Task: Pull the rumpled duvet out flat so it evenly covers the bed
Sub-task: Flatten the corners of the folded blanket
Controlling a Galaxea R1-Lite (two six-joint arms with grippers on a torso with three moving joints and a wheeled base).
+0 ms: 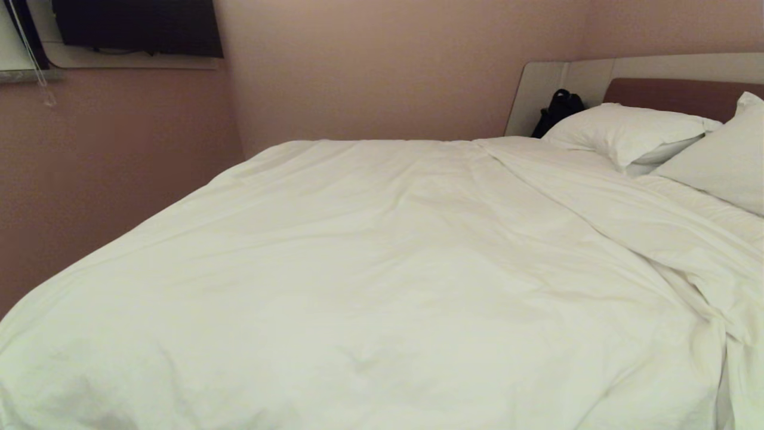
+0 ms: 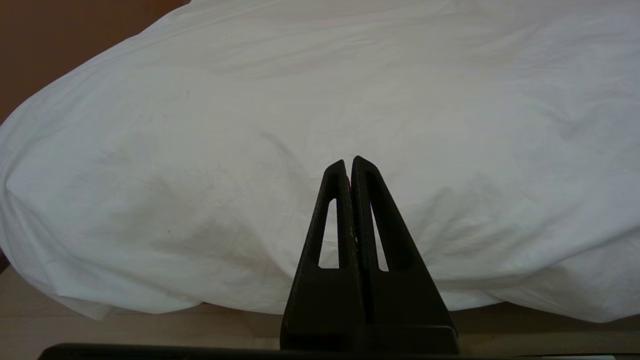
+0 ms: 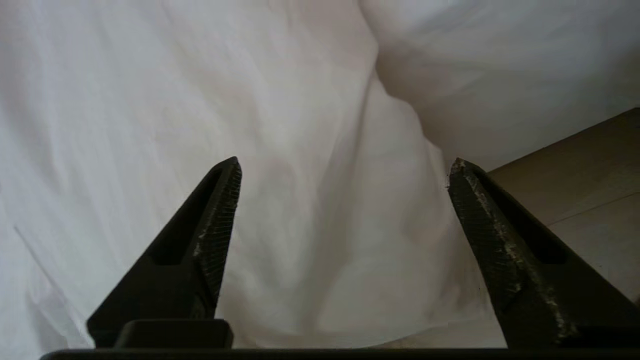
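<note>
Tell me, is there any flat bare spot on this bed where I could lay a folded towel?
Yes: the broad middle of the duvet, between the far edge by the wall and the long fold running toward the pillows. The head end is crowded with pillows, a black bag beside them, and bunched cloth.

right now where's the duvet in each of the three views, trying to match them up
Head view: the duvet fills the lower picture, spread over the bed.
Left wrist view: it bulges behind the shut left gripper, hanging over the edge.
Right wrist view: creased folds behind the open right gripper.
Shared landmark: the duvet's hanging edge.
</note>
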